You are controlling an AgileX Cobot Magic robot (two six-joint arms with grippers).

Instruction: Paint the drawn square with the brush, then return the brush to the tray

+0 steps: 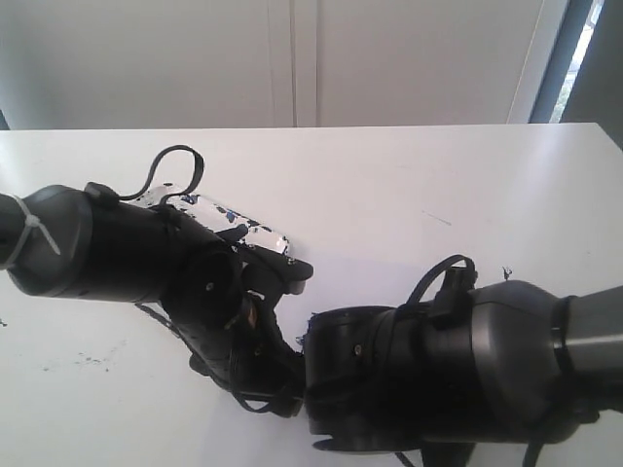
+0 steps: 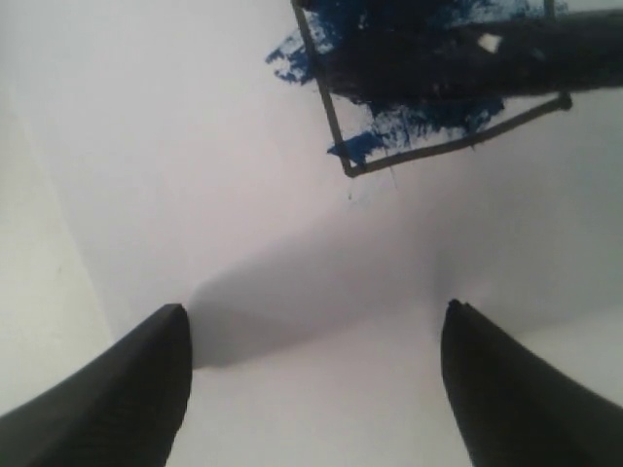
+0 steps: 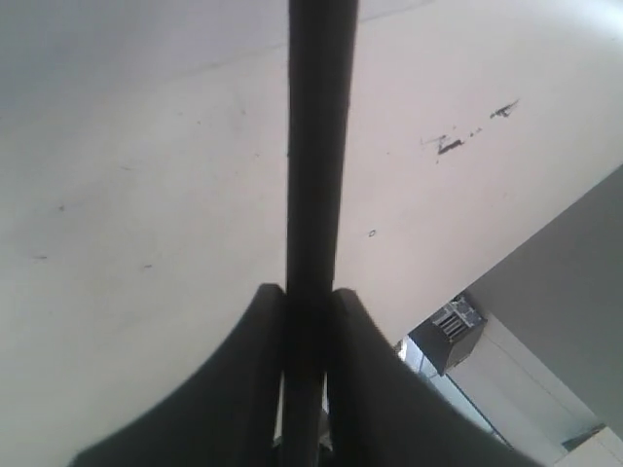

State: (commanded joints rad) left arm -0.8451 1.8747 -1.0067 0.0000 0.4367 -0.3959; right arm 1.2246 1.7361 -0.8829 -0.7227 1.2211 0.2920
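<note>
In the left wrist view the drawn square (image 2: 389,128) is a black outline on white paper (image 2: 195,146). It is partly filled with dark blue paint that spills past one side. The brush (image 2: 467,58) lies across it as a dark, blurred bar. My left gripper (image 2: 316,316) hovers open over bare paper beside the square, holding nothing. My right gripper (image 3: 310,292) is shut on the brush (image 3: 316,146), whose black handle runs straight out between the fingers. The tray (image 1: 255,232), white with blue splatters, shows behind the left arm (image 1: 117,243), mostly hidden.
Both arms crowd the front middle of the white table (image 1: 409,185); the right arm (image 1: 458,370) fills the lower right. Small dark specks (image 1: 88,360) mark the table at front left. A pale wall (image 1: 292,58) stands behind the far edge.
</note>
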